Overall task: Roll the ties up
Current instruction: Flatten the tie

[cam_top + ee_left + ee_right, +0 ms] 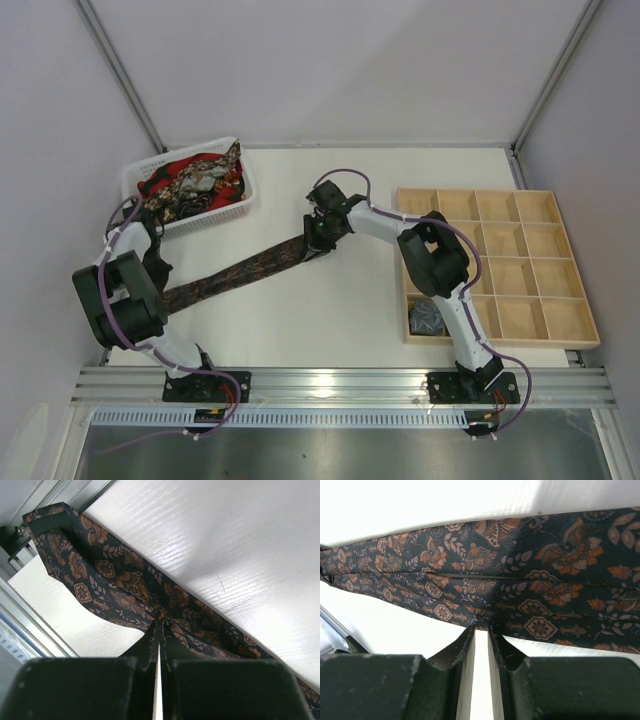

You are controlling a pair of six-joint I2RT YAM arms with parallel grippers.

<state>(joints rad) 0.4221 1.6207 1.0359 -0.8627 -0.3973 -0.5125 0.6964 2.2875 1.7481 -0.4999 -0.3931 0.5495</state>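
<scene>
Where left arm (125, 300) overlaps, tie (250, 268) end hidden.

hidden: tie (240, 272) end under left arm (125, 300), you cannot see it | cut off: right wrist view loses it at both sides | too small: basket (133, 178) contents, you cannot count them

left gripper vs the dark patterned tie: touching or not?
Touching. The left wrist view shows the left gripper shut on the edge of the dark patterned tie, fabric puckered at its tips.
</scene>
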